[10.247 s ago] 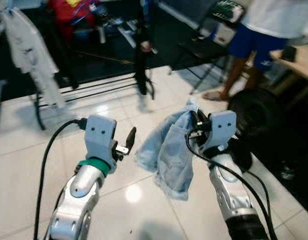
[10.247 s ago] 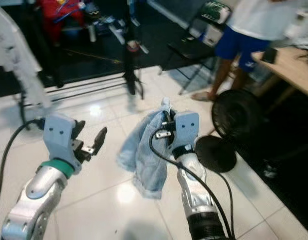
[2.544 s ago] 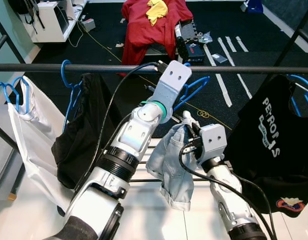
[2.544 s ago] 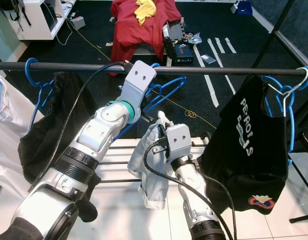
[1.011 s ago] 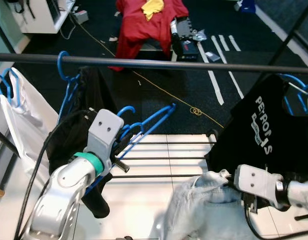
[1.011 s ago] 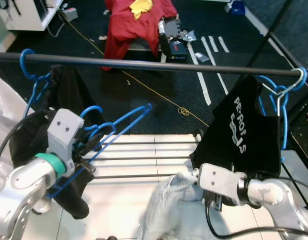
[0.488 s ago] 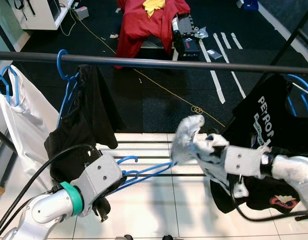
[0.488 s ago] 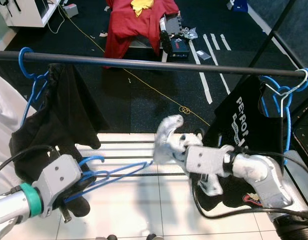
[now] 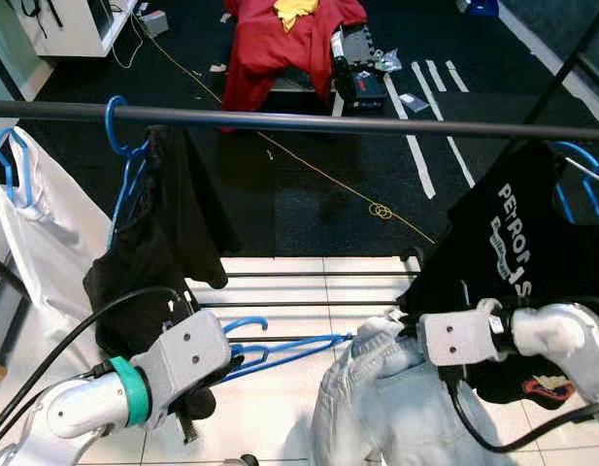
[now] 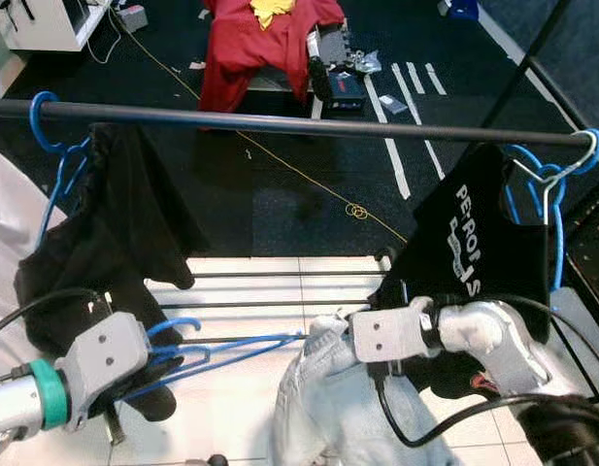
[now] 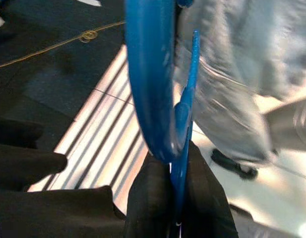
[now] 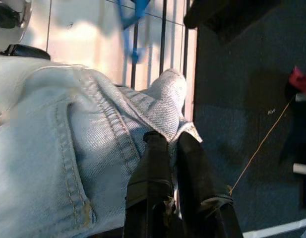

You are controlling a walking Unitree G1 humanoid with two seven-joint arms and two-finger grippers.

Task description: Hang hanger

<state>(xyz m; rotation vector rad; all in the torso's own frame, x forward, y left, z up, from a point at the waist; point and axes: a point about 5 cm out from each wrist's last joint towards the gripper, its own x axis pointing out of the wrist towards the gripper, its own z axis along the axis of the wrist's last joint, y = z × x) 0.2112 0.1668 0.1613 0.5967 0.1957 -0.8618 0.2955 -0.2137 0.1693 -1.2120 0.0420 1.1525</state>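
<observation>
Blue hanger (image 9: 280,351): below the black rail (image 9: 309,123), lying near level, clamped between the pinched fingers of the left gripper (image 11: 173,198), its far tip just beside the jeans. Light denim jeans (image 9: 396,408): below the rail; waistband pinched by the closed right gripper (image 12: 167,148). Black T-shirt (image 9: 517,291): hanging from the rail, behind the right gripper.

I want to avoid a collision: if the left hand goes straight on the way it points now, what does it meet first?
Most likely the light denim garment held by the right hand; the blue hanger in the left hand already points at it.
</observation>
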